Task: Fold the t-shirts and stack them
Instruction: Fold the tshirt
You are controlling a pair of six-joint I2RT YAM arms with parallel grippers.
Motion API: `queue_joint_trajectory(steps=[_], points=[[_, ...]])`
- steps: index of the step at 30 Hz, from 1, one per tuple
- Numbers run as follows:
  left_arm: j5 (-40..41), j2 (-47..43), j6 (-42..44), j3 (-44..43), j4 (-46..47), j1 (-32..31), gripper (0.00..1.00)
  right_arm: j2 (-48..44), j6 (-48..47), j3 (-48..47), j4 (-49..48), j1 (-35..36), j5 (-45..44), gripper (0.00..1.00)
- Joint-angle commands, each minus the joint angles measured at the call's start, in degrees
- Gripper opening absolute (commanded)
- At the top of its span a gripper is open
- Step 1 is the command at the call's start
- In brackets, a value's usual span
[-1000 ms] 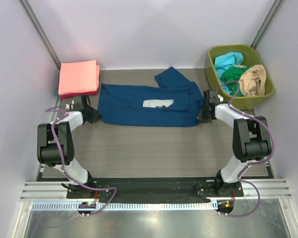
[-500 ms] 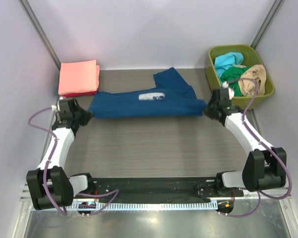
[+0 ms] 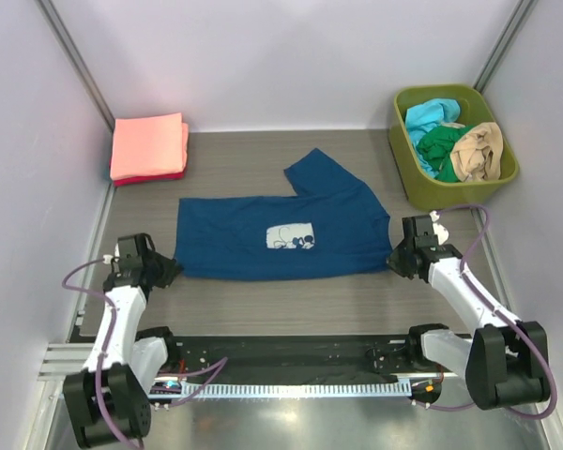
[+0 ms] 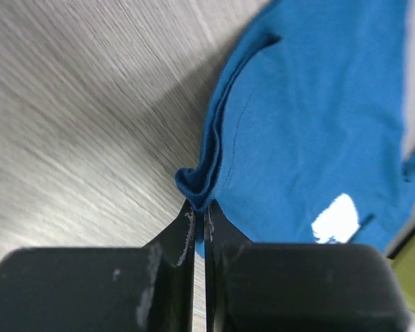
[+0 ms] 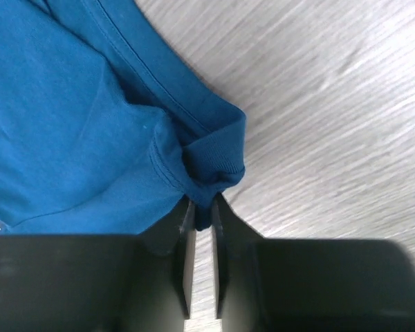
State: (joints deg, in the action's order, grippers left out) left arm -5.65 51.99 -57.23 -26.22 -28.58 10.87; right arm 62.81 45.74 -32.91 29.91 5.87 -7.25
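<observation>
Left claw (image 4: 199, 209): clenched on the near-left corner of the navy t-shirt (image 3: 281, 234), where the cloth is bunched.
Right claw (image 5: 201, 207): clenched on the near-right corner.
Navy t-shirt: spread flat mid-counter (image 3: 263, 300), white print upward, one sleeve pointed far.
Far left: a salmon-pink tee (image 3: 148, 145) is stacked on a red tee (image 3: 155, 177).
Far right: a green bin (image 3: 400, 150) is filled with a cyan tee (image 3: 430, 114), a green tee (image 3: 441, 145) and a tan tee (image 3: 477, 150).
</observation>
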Motion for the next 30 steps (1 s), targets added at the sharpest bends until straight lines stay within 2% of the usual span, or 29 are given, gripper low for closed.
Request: queue_joint_trajectory(steps=[1, 2, 3, 4, 6, 7, 9, 10, 12, 13, 15, 18, 20, 21, 22, 23, 24, 26, 27, 29, 30], points=[[2.04, -6.71, -2.09, 0.38, -4.98, 0.64, 0.02, -3.73, 3.13, 1.88, 0.23, -0.33, 0.03, 0.21], [2.57, -8.20, -2.27, 0.03, -7.26, 0.64, 0.06, -4.35, 3.22, 1.88, 0.50, -0.24, 0.39, 0.25], [2.49, -9.96, -2.79, -0.06, -8.24, 0.64, 0.09, -5.32, 3.13, 1.79, 1.54, -0.33, 0.91, 0.40], [2.57, -12.67, -2.88, -0.58, -10.16, 0.64, 0.15, -7.15, 3.04, 1.10, 2.25, -0.24, 1.09, 0.47], [2.58, -15.32, -2.97, -2.78, -11.49, 0.64, 0.34, -9.36, 2.43, -0.40, 3.65, -0.24, 0.83, 0.65], [2.40, -16.73, -2.62, -4.09, -12.28, 0.64, 0.56, -10.85, 1.12, -2.84, 4.10, -0.33, 0.92, 0.67], [0.31, -17.01, -1.14, -8.90, -12.03, 0.64, 0.73, -11.30, -1.42, -6.27, 4.10, -0.24, 2.67, 0.69], [-1.02, -15.70, 2.27, -10.59, -10.64, 0.55, 0.81, -10.17, -4.22, -10.64, 3.75, -0.24, 4.50, 0.70], [-4.26, -12.89, 7.11, -17.68, -10.97, 0.64, 0.86, -7.28, -6.79, -15.93, 3.14, 0.11, 5.14, 0.70], [-4.72, -9.83, 12.18, -20.51, -13.15, 0.64, 0.86, -5.34, -8.19, -22.14, 3.22, 0.54, 4.88, 0.70], [-3.06, -6.82, 17.13, -26.30, -15.97, 0.55, 0.87, 2.91, -12.24, -28.67, 3.05, 2.21, 3.12, 0.70], [-1.47, -3.56, 24.00, -29.23, -18.53, 0.64, 0.84, 17.05, -17.95, -45.95, 2.78, 5.89, -0.92, 0.71], [-1.91, -2.33, 27.96, -29.42, -18.27, 0.03, 0.84, 29.31, -21.20, -53.19, 3.05, 7.66, -3.46, 0.72], [0.18, -2.07, 28.23, -29.16, -18.27, -0.58, 0.84, 34.09, -24.09, -60.27, 2.96, 8.97, -4.17, 0.74], [0.20, -1.98, 28.84, -28.54, -17.66, -1.46, 0.84, 38.23, -25.42, -64.17, 2.96, 9.59, -4.70, 0.78], [0.20, -2.24, 29.02, -28.02, -17.04, -2.43, 0.84, 42.27, -26.30, -68.22, 3.13, 9.86, -5.32, 0.87], [0.37, -2.41, 29.11, -27.49, -16.08, -2.70, 0.84, 50.93, -27.96, -76.26, 3.40, 10.04, -5.24, 0.89], [1.60, -3.81, 29.37, -25.21, -15.28, -3.22, 0.84, 58.71, -29.21, -84.12, 3.75, 10.04, -5.41, 0.95], [2.56, -4.43, 29.37, -24.33, -14.58, -3.40, 0.84, 65.27, -30.78, -91.82, 3.84, 10.21, -5.41, 0.96], [4.49, -6.10, 28.85, -22.57, -13.35, -3.58, 0.84, 72.25, -31.93, -99.33, 3.93, 10.30, -5.50, 0.99], [4.42, -7.41, 28.93, -22.82, -13.78, -3.58, 0.84, 78.37, -32.89, -106.24, 3.93, 10.30, -5.76, 0.99]])
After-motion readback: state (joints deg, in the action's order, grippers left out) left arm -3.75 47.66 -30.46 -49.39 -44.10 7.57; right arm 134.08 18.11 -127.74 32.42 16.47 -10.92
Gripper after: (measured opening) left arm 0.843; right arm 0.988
